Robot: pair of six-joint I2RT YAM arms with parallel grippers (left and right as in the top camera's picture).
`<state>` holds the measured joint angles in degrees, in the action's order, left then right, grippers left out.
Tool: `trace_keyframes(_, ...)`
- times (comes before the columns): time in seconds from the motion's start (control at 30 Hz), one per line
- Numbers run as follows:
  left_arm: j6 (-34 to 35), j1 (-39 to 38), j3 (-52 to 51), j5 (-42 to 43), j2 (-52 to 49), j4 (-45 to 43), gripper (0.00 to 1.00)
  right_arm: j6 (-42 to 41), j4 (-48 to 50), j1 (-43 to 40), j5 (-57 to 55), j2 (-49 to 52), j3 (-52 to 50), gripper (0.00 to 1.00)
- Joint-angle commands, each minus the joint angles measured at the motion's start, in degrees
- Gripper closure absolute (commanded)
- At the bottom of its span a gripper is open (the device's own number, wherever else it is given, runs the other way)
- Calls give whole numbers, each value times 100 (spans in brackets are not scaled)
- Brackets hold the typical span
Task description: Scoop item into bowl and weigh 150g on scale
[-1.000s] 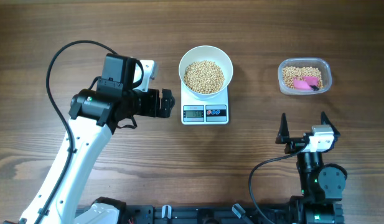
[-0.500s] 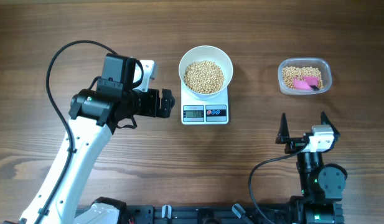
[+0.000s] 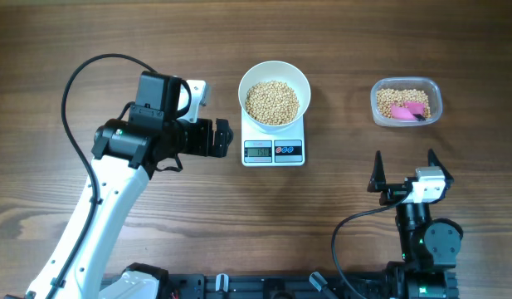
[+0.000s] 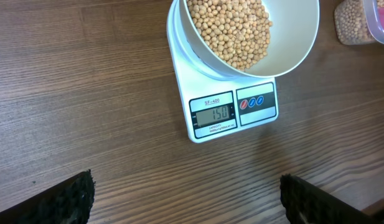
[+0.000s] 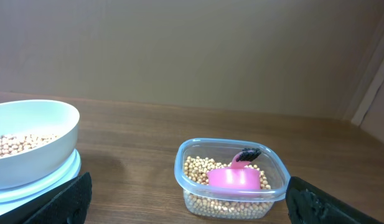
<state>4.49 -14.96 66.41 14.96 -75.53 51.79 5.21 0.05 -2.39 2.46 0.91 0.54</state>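
Note:
The white bowl (image 3: 275,76), filled with pale-tan beans (image 3: 271,101), sits on the small white scale (image 3: 274,158) at the table's middle. In the left wrist view the scale (image 4: 232,112) display reads 150 under the bowl (image 4: 304,50) of beans (image 4: 232,28). My left gripper (image 3: 225,139) hovers just left of the scale, open and holding nothing (image 4: 188,199). My right gripper (image 3: 404,162) stands open and level near the front right, clear of everything (image 5: 188,199). The bowl (image 5: 30,143) shows at the left of the right wrist view.
A clear plastic tub (image 3: 406,101) at the back right holds more beans and a pink scoop (image 3: 410,109); it lies straight ahead of the right gripper, tub (image 5: 232,180) and scoop (image 5: 235,177) between the fingers' lines. A black cable (image 3: 73,91) arcs over the left arm.

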Motion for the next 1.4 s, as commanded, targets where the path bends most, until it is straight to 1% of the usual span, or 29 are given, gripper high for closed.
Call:
trace_keyframes(0.0, -127, -26, 111, 109, 109, -15, 0, -83, 13, 31, -74, -70, -24, 0)
trace_keyframes(0.2, -129, -31, 111, 109, 260, 20, 0, -83, 13, 31, -74, -70, -24, 0)
trace_keyframes(0.37, -129, -33, 109, 109, 269, 216, 0, -83, 13, 31, -74, -70, -24, 0)
trace_keyframes(0.6, -133, -81, 109, 111, 457, 219, 0, -81, 13, 31, -74, -70, -24, 0)
trace_keyframes(0.67, -203, -190, 109, 111, 490, 153, 0, -83, 13, 31, -74, -70, -24, 0)
trace_keyframes(0.77, -525, -413, 109, 133, 494, 68, 0, -83, 13, 31, -74, -70, -24, 0)
trace_keyframes(0.9, -557, -555, 109, 127, 494, 195, 0, -83, 13, 31, -74, -70, -24, 0)
trace_keyframes(1.0, -557, -549, 109, -98, 494, 273, 0, -83, 13, 31, -74, -70, -24, 0)
trace_keyframes(1.17, -557, -549, 109, -129, 494, 343, 0, -83, 13, 31, -74, -70, -24, 0)
trace_keyframes(1.37, -557, -549, 98, -686, 529, 398, 0, -83, 13, 31, -74, -70, -24, 0)
